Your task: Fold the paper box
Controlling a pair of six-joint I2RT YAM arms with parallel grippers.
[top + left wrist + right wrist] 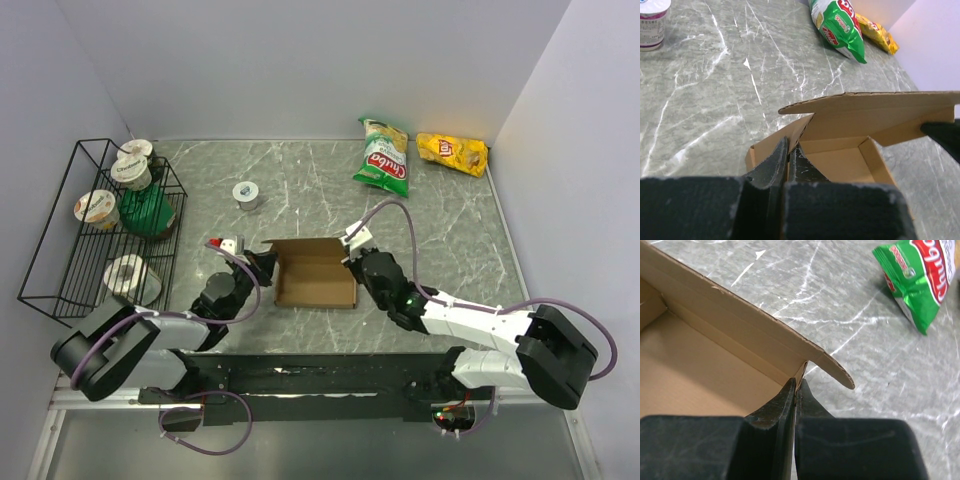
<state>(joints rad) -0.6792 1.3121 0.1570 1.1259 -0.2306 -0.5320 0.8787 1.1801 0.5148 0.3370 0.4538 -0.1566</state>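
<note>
The paper box [316, 272] is plain brown cardboard, lying open near the table's middle with its walls partly raised. My left gripper [268, 262] is shut on the box's left wall; in the left wrist view my left gripper [788, 145] pinches that wall [771, 146], with the far flap [875, 107] standing up behind. My right gripper [352, 258] is shut on the box's right wall; in the right wrist view my right gripper [798, 384] clamps the wall edge [803, 368] beside a rounded tab [836, 374].
A green snack bag [383, 156] and a yellow snack bag [453, 153] lie at the back right. A small lidded cup [246, 194] stands behind the box. A black wire rack [105, 225] with cups and a green item is at the left.
</note>
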